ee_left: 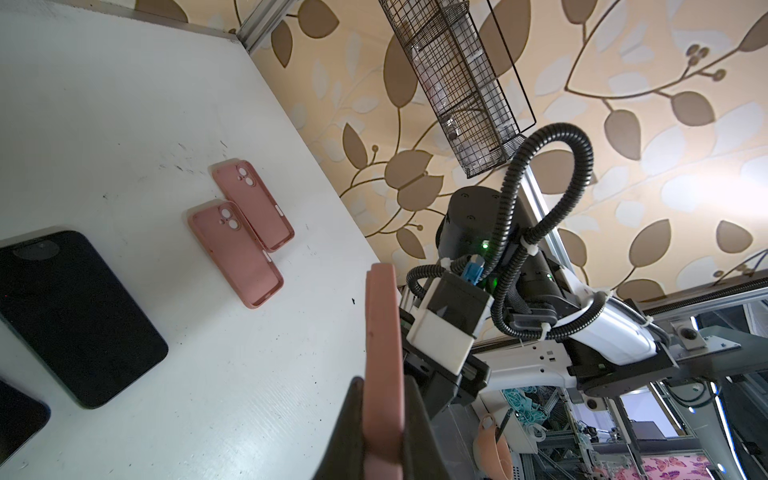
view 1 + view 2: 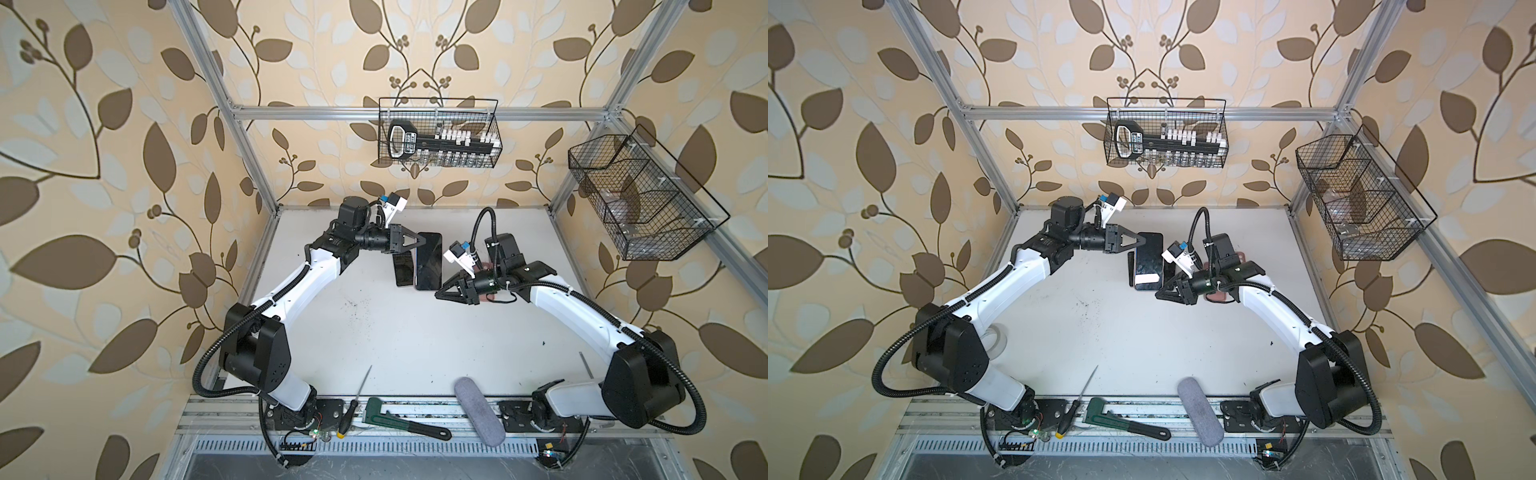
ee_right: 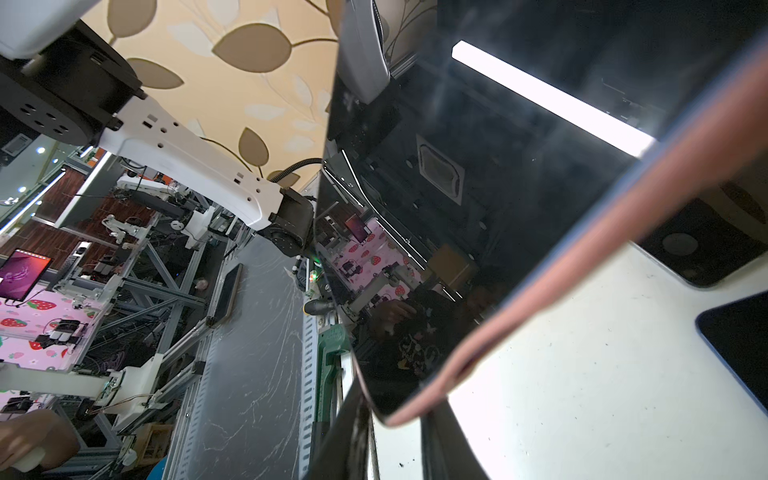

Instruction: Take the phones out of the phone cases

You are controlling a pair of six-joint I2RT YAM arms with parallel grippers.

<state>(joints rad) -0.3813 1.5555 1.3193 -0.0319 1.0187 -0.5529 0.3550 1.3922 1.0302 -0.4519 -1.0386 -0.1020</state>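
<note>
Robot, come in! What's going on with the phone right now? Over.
Left gripper shut on pink-cased phone, raised over table. Right gripper at its corner, grip unclear. Phone not out yet. Bare phones lie below.

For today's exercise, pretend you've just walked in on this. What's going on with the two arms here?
Both arms are working on one phone in a pink case, held up over the table. The left gripper is clamped on the case's far end. The right gripper has the near corner between its fingers, but it's unclear whether it is pinching. The phone is not yet out. Two empty cases and two bare phones lie on the table.
</note>
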